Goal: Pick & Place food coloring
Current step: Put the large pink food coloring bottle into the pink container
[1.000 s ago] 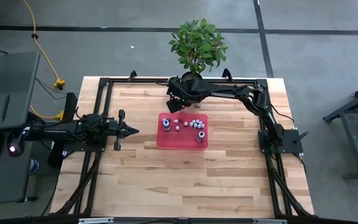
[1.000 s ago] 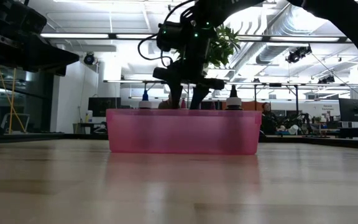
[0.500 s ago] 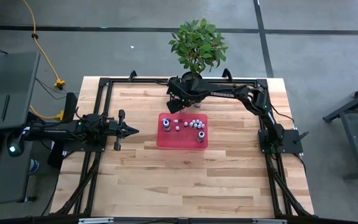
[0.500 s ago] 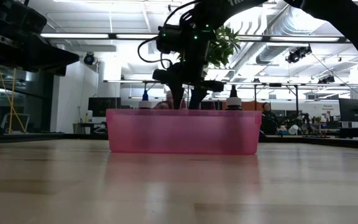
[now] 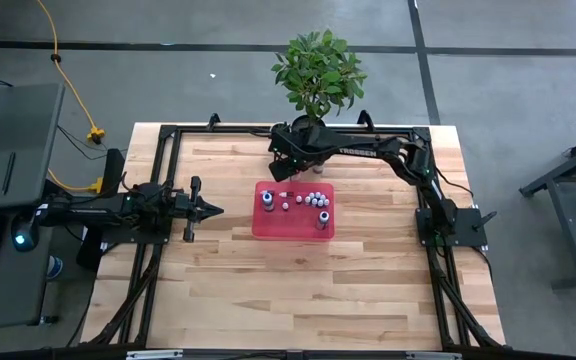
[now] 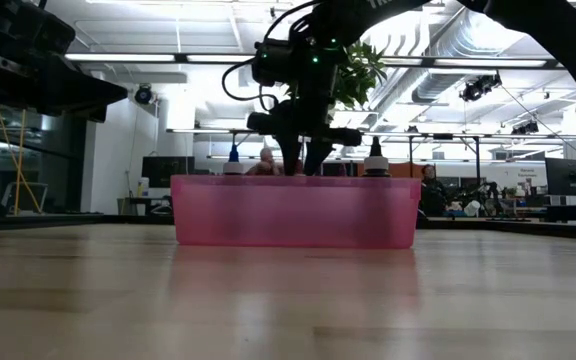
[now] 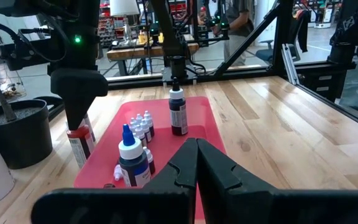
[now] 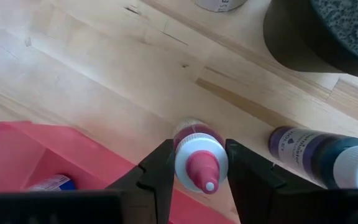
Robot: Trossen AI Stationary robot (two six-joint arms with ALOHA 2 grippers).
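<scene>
A red bottle (image 8: 199,157) of food coloring with a pink dropper tip stands on the wooden table (image 5: 268,290) just outside the far edge of the red tray (image 5: 268,228). The right gripper (image 8: 197,163) straddles it: one dark finger sits against each side of the bottle's cap, so the claw looks clamped on the red bottle. From the left wrist view the same bottle (image 7: 79,144) shows under that gripper, upright beside the tray's far rim (image 7: 194,102).

Just beside it on the table, also outside the tray, stands a purple bottle (image 8: 319,152) with a whitish cap; its label carries print too small to read.

Inside the tray stand a blue bottle (image 7: 132,163) with a white cap, a dark bottle (image 7: 178,112) with a black tip, and a cluster of tiny white-capped bottles (image 7: 142,127) between them.

The right arm (image 5: 368,152), with white lettering that reads TROSSEN along it, reaches from the tray's right across to its far side. Beyond the tray a leafy plant (image 5: 318,70) grows in a dark pot (image 7: 20,134).

The left gripper (image 7: 196,163) waits well apart on the tray's left, its fingers pressed together and empty.
</scene>
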